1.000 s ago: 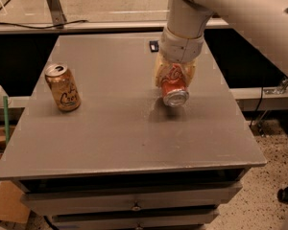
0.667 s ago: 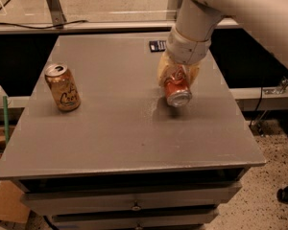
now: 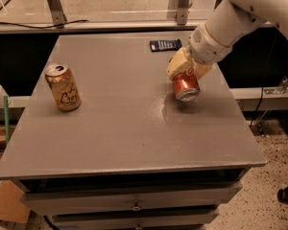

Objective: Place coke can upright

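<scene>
In the camera view, the arm has changed its lean over the last second. It used to drop almost straight down onto the coke can (image 3: 185, 86); now it reaches in from the upper right with the wrist swung over. The gripper (image 3: 184, 74) has drifted slightly right with it and is still clamped around the red can's upper body, its tan fingers (image 3: 174, 67) closed on the sides. The can is not upright yet. It hangs tilted below the gripper with one silver end facing down and towards me. That end is very close to the counter (image 3: 134, 143), but I can't tell whether it touches.

I read the wrist swing as the start of the righting turn. The can's axis has hardly moved, so most of the rotation is still to do before I can set it down and let go.

A tan-gold can (image 3: 62, 87) stands upright well away to the gripper's left, clear of any swing. A small flat dark packet (image 3: 165, 45) lies just beyond the gripper, towards the counter's far edge. It is close enough that I'd watch it if the wrist keeps rolling back. The counter's right edge is fairly near the gripper on that side, so I'd set the can down where it is, not further right.
</scene>
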You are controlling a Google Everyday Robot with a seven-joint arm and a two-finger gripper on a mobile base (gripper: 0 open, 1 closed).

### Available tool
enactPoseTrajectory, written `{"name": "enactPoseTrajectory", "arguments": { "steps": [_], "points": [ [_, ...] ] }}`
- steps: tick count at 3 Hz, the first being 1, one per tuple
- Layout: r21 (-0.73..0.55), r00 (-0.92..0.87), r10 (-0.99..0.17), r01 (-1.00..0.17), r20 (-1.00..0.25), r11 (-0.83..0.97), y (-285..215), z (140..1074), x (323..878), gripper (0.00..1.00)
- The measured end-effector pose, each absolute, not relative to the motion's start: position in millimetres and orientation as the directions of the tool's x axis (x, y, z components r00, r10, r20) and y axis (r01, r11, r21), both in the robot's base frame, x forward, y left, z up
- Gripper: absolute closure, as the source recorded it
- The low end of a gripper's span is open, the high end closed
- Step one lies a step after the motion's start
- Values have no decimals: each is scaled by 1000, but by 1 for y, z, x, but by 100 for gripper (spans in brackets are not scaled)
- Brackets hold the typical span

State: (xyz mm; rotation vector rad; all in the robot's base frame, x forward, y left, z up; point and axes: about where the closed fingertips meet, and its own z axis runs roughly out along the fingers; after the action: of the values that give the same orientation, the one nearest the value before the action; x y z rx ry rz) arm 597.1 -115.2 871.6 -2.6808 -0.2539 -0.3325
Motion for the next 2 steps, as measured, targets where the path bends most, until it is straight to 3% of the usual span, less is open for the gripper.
{"name": "enactPoseTrajectory", "arguments": {
  "steps": [2],
  "points": [
    [-533,869,178,433,462,-727,-125,905,615,100]
  ]
}}
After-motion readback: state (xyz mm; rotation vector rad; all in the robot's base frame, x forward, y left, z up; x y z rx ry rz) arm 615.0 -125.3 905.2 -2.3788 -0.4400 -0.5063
